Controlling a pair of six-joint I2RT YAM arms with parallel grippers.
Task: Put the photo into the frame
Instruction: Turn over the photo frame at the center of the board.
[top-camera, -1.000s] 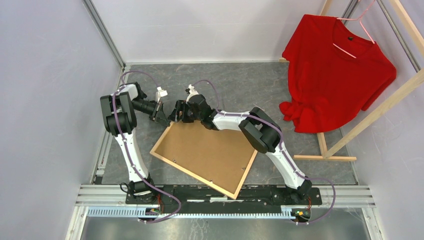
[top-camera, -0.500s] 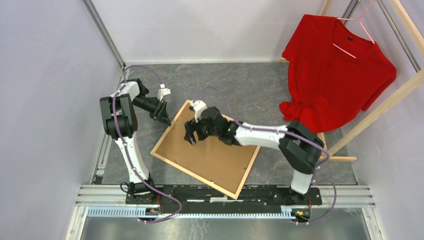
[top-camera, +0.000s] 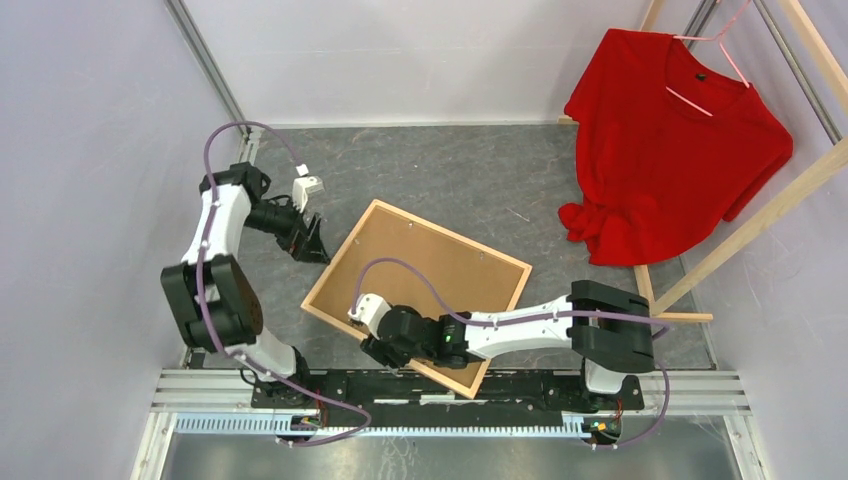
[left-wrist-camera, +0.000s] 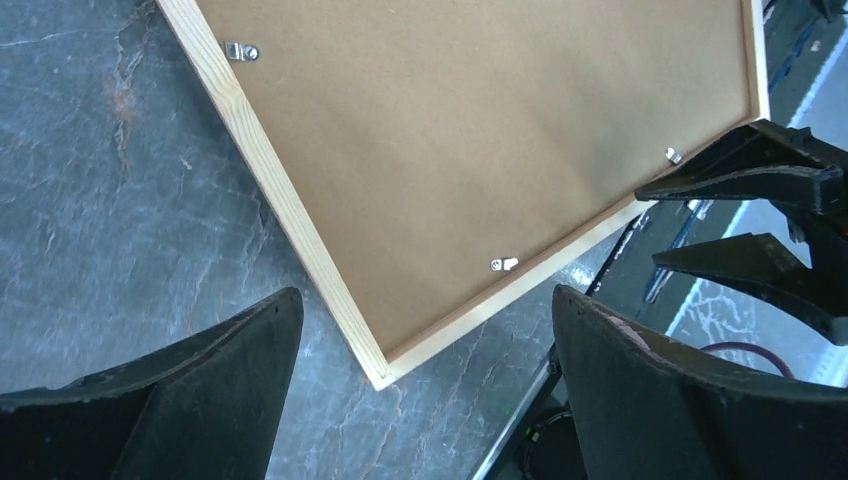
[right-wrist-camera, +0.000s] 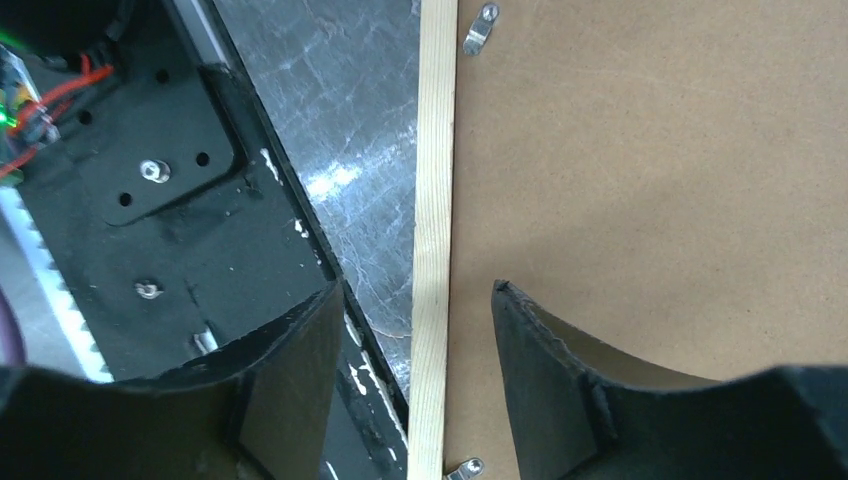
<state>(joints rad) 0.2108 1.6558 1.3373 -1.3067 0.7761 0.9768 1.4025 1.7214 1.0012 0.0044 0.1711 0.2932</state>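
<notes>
Frame (top-camera: 440, 262) is laid back-up, fibreboard showing; photo is not seen in any view. Left gripper (top-camera: 312, 243) is spread wide and empty, beside the frame's left corner. Right gripper (right-wrist-camera: 416, 290) is held part-open astride the near rail (right-wrist-camera: 433, 200), nothing clamped. Rail should be pinched squarely, with the metal clips (right-wrist-camera: 482, 27) avoided.

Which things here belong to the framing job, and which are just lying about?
Job: frame, lying back up; left gripper, open; right gripper, open over the frame's near rail. No photo in view.
Lying about: red T-shirt; pink hanger; wooden rack.
</notes>
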